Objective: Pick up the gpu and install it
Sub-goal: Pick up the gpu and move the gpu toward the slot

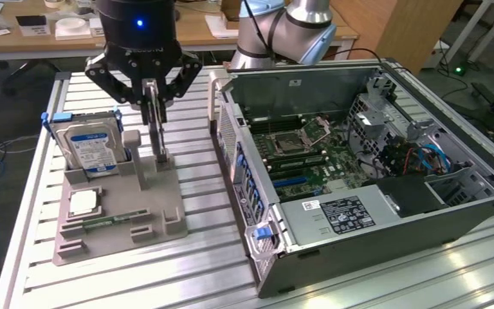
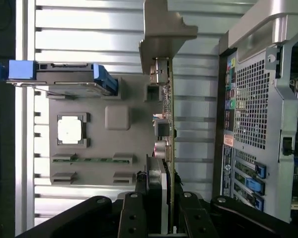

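**Q:** Entry check: which step was in hand?

**A:** The pick-up. My fingers (image 1: 150, 106) were pressed in on the gpu (image 1: 159, 138), one on each face, pinching it at its upper part.

**Q:** And where was the card?

**A:** Upright on edge at the grey holder (image 1: 118, 215), on the side nearer the computer case (image 1: 453, 212). It was apart from the hard drive (image 1: 92, 148), which stood at the holder's other corner. In the wrist view it ran edge-on: green board, black cooler block (image 2: 155, 181) on one face close to my fingers, silver bracket (image 2: 164, 29) at the far end. I could not tell whether its lower edge sat in the holder's slot or just above it.

**Q:** Installed at all?

**A:** No. The case lay open on its side on the surface (image 1: 187, 277), motherboard (image 1: 303, 151) facing up, and no card stood in it.

**Q:** What did the next move call for, in your judgement?

**A:** A steady pinch and a straight pull, keeping the card upright. The holder's posts stood close beside it, so a tilt could snag the bracket. The board was thin, so I judged a hard squeeze unwise
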Action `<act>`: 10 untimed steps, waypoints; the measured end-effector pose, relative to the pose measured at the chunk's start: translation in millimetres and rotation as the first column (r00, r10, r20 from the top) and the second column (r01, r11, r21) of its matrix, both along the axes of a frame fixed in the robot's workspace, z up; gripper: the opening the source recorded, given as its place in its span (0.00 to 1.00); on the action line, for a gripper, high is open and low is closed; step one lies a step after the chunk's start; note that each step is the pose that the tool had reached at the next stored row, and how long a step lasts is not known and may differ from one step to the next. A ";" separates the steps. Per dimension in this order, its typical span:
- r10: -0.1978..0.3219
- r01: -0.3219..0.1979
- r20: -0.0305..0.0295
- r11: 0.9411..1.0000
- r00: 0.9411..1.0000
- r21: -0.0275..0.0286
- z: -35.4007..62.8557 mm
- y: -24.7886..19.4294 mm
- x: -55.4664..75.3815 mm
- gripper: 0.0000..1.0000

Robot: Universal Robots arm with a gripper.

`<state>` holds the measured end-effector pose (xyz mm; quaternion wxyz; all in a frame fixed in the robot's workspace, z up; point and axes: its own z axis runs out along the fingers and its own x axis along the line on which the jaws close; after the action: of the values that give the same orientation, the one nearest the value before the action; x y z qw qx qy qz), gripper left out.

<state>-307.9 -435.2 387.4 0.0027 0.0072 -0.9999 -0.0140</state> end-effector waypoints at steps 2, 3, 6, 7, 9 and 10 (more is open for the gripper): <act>0.000 0.000 -0.001 1.000 1.000 -0.004 6.7 0.0 0.0 0.28; 0.000 0.000 -0.001 1.000 1.000 -0.005 10.9 0.0 0.0 0.28; 0.000 0.000 -0.001 1.000 1.000 -0.004 24.0 0.0 0.0 0.28; 0.000 0.000 -0.001 1.000 1.000 -0.004 28.8 0.0 0.0 0.28; 0.000 0.000 -0.002 1.000 1.000 -0.004 37.9 0.0 0.0 0.28; 0.000 0.000 -0.002 1.000 1.000 -0.004 41.7 0.1 0.0 0.28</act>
<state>-307.9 -435.1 429.1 0.0036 0.0071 -0.9999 -0.0118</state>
